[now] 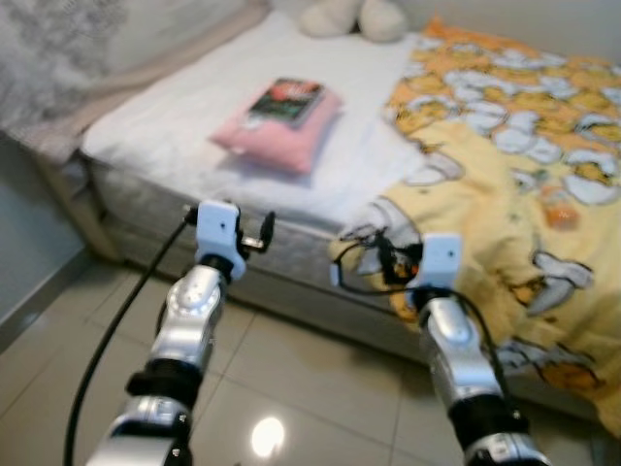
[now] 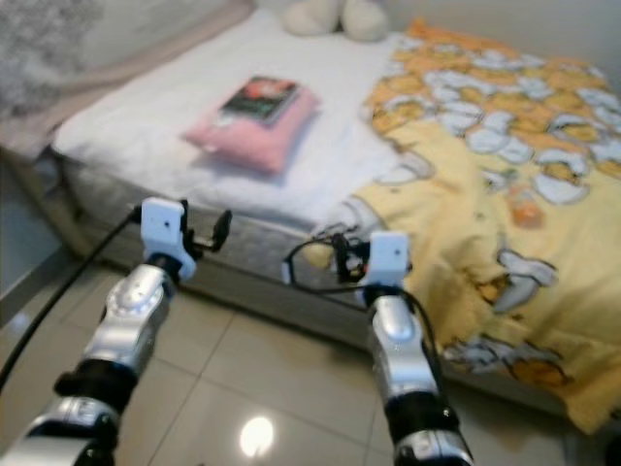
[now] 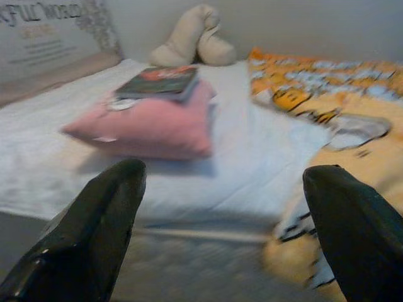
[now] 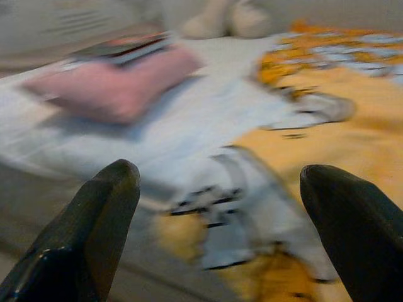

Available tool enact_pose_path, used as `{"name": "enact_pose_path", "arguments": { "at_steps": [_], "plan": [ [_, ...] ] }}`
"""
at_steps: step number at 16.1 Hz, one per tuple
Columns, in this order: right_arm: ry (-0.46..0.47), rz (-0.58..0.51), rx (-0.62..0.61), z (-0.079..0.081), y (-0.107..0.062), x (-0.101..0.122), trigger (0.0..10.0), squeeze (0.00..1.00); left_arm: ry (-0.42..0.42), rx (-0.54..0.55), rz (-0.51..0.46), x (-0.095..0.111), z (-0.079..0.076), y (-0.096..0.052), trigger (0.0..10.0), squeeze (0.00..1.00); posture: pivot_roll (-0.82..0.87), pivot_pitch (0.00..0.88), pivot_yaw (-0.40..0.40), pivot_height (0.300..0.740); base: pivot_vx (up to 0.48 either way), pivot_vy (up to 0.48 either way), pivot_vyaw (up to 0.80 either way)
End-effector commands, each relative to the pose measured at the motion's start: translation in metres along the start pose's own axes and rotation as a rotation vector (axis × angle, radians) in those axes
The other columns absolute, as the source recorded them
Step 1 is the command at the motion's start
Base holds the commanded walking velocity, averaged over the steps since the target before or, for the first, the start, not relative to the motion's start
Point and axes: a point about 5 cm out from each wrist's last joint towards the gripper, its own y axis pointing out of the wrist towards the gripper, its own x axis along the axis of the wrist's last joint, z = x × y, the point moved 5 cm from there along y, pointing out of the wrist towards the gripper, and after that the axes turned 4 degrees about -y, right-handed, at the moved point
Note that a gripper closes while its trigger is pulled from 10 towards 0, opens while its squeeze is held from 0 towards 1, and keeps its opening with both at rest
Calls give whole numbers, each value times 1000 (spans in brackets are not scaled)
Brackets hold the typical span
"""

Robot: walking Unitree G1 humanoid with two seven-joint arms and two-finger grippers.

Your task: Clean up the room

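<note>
Both wide-open grippers, left gripper and right gripper, face the bed.

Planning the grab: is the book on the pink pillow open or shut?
Shut: the book lies flat, cover up, on the pink pillow.

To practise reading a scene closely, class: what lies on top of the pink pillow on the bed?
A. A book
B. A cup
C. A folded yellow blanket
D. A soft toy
A: a book with a dark cover rests flat on the pink pillow, which sits on the white sheet of the bed; the cream soft toy lies apart, at the head end.
</note>
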Motion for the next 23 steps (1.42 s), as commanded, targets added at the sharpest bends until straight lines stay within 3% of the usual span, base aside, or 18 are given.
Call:
{"name": "enact_pose_path", "arguments": {
  "at_steps": [1, 3, 9, 16, 18, 19, 20, 23],
  "plan": [
    [-21, -44, -89, -24, -1, 10, 10000, 0, -43, 67, 9, -6, 12, -5, 10000, 0, -12, 0, 3, 740, 364, -311, -631],
    [-59, -41, -103, -31, -1, 10, 10000, 0, -40, 77, 26, -11, 16, -9, 10000, 0, -16, 0, 3, 740, 360, -311, -613],
    [-122, -3, -34, -16, -4, -1, 10000, 0, -36, 42, 4, -7, 5, -5, 10000, 0, -22, 0, -1, 740, 363, -311, -337],
    [-107, -4, -22, -15, -3, 0, 10000, 0, -43, 40, 2, -11, -5, -9, 10000, 0, -20, 0, -16, 740, 363, -309, 0],
    [-89, -1, -21, -13, -3, -1, 10000, 0, 3, 48, 3, -12, -3, -10, 10000, 0, -16, 0, -10, 740, 369, -300, 0],
    [-52, 2, -27, -13, -4, -2, 10000, 0, 63, 48, 9, -12, -4, -10, 10000, 0, -15, 0, -10, 740, 0, 0, 0],
    [-7, 7, -37, -13, -3, -2, 10000, 0, 71, 46, 21, -13, -4, -8, 10000, 0, -17, 0, -6, 740, 0, 0, 0],
    [-6, 0, -31, -13, 0, 1, 10000, 0, 2, 72, 4, -6, 3, -5, 10000, 0, -19, 0, -3, 740, 429, 0, 0]
  ]
}}
